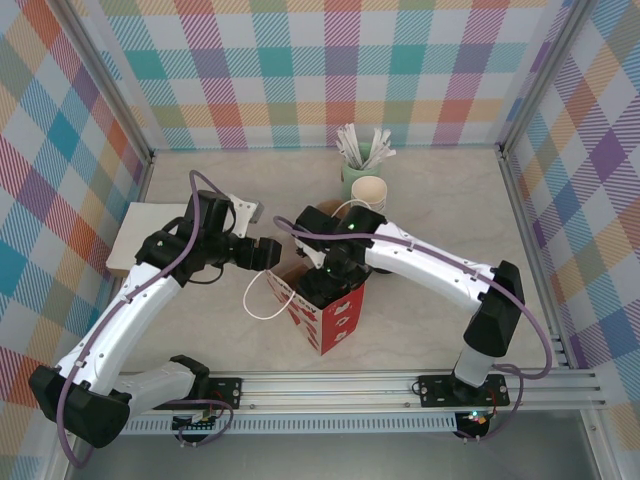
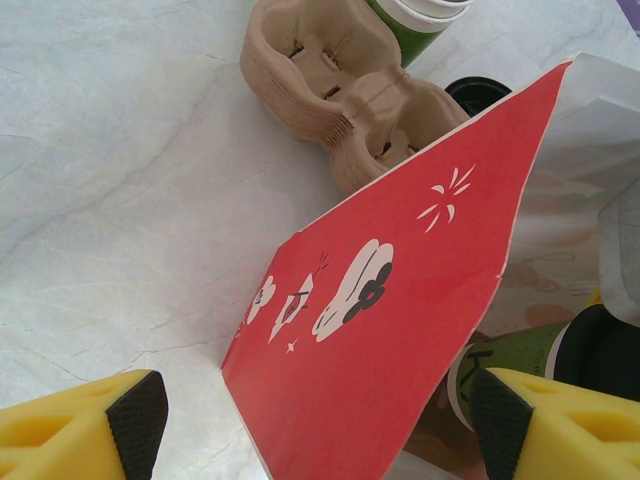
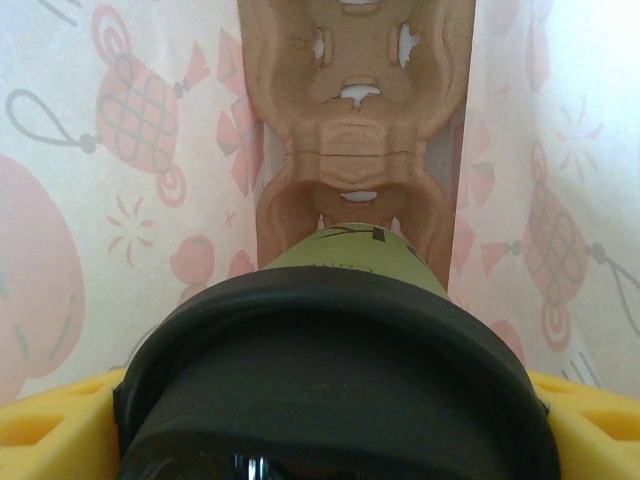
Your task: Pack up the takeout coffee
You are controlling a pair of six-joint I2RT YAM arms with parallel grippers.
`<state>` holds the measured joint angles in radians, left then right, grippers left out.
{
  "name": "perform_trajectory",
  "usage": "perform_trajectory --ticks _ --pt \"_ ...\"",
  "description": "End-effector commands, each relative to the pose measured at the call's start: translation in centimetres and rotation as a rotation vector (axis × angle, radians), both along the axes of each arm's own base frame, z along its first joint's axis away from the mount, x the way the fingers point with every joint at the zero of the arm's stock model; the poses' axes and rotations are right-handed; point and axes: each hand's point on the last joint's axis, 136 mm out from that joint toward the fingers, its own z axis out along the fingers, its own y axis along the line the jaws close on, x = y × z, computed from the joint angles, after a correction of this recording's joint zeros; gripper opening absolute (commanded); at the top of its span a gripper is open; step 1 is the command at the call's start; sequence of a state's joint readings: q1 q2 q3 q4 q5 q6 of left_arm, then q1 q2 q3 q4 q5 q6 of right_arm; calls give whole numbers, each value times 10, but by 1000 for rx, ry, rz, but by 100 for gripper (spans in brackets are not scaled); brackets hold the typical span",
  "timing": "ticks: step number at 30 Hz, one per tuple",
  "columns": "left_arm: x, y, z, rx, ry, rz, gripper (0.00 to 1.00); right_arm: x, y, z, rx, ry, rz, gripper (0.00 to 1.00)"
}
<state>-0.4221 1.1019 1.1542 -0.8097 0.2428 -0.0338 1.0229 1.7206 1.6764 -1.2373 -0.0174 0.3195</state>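
So the right gripper (image 3: 325, 430) looks clamped on the takeout coffee (image 3: 335, 380), down inside the red bag (image 2: 400, 330). The cup's long axis points to 12 o'clock, straight at the pulp carrier (image 3: 355, 100). The left gripper (image 2: 320, 420) hangs open, straddling the bag wall.

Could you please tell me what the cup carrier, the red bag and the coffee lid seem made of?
Cup carrier: likely moulded paper pulp, matte tan, ribbed walls.
Red bag: apparently thin printed paper, creased.
Coffee lid: probably plastic, smooth black.
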Motion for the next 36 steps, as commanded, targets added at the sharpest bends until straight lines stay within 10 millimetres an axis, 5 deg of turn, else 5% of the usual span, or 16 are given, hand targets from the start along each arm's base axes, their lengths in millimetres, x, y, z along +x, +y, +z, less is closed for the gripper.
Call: perform_trajectory --ticks 1,36 --pt "0 11 -10 36 17 30 81 -1 -2 -9 -30 -6 19 83" --pt "0 10 -10 31 21 27 81 -6 -6 -55 -95 44 38 83"
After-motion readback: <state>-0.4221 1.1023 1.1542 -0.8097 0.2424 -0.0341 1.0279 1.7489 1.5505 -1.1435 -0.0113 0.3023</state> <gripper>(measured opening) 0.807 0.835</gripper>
